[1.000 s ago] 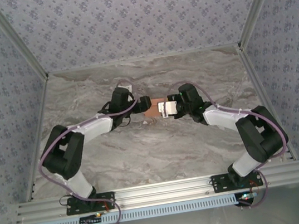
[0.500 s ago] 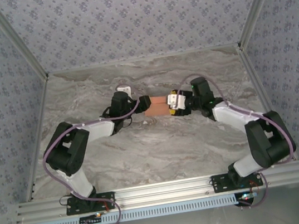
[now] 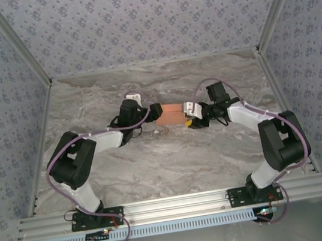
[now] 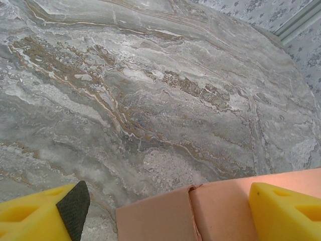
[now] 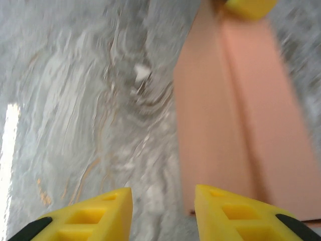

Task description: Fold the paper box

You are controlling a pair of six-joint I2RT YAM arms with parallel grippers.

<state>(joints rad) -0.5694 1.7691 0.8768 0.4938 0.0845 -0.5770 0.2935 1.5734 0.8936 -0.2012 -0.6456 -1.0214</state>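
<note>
The paper box [image 3: 170, 113] is a salmon-orange folded cardboard piece lying on the marble table between both arms. In the left wrist view the paper box [image 4: 200, 213] lies low between the yellow fingers, its seam facing up. My left gripper [image 4: 165, 195] is open; its right finger [image 4: 286, 211] overlaps the box and its left finger [image 4: 45, 218] stands clear of it. In the right wrist view the box [image 5: 235, 100] runs up the right side. My right gripper [image 5: 163, 201] is open over bare table, its right finger [image 5: 235, 213] at the box's near corner.
The marble table [image 3: 154, 158] is walled by patterned panels on three sides. An aluminium rail [image 3: 174, 206] carries the arm bases at the near edge. The left arm's yellow fingertip [image 5: 249, 7] touches the box's far end.
My right gripper has drawn back to the right off the box, uncovering more cardboard, and its jaws widened then narrowed. The left gripper has hardly moved.
</note>
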